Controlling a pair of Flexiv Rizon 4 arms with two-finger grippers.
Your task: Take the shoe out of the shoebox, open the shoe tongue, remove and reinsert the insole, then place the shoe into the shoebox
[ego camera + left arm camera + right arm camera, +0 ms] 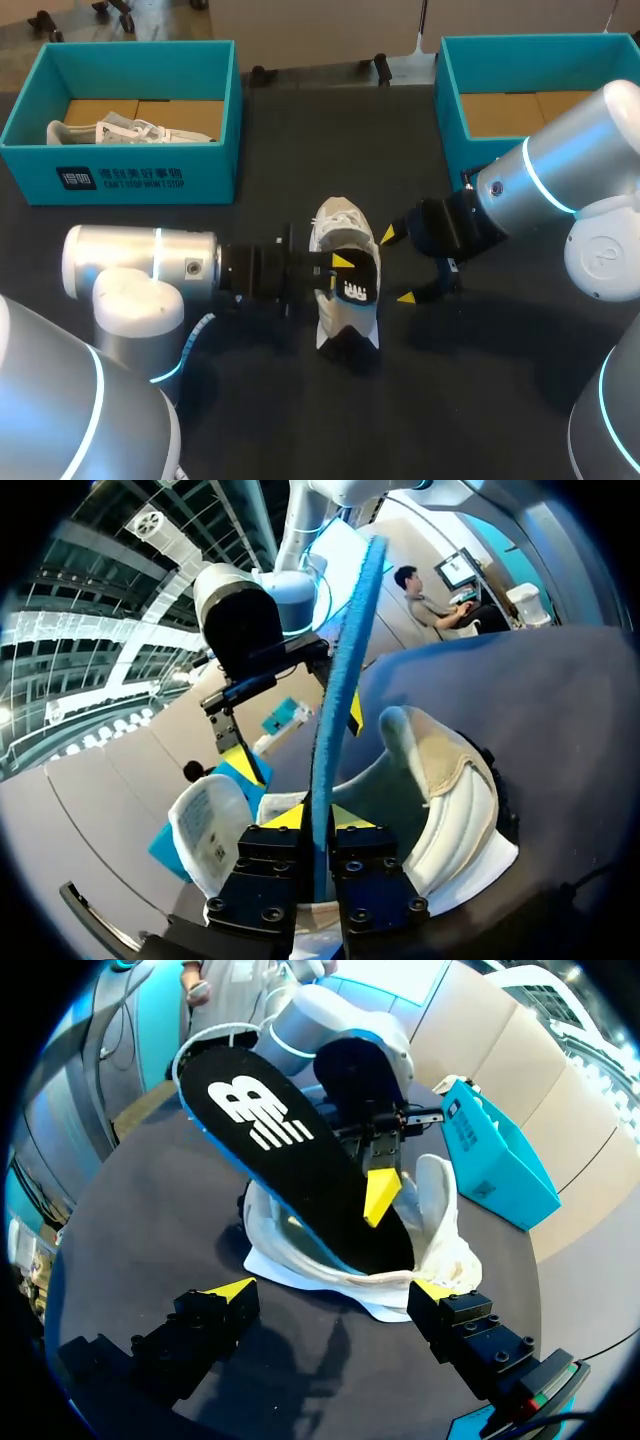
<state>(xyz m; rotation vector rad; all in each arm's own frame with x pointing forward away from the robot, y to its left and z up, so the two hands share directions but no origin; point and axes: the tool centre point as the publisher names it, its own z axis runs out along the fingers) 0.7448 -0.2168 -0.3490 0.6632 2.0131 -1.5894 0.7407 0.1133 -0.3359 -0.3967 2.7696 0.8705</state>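
Pinching the insole (300, 1185), your left gripper (318, 818) holds it partly inside the shoe (338, 225). Your right gripper (398, 266) sits alongside, fingers apart.

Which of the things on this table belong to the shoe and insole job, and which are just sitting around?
In the job: white sneaker; black insole with a white logo, pinched by the left gripper; open right gripper; empty teal shoebox, probably its box.
Lying about: second teal shoebox with another white shoe inside.
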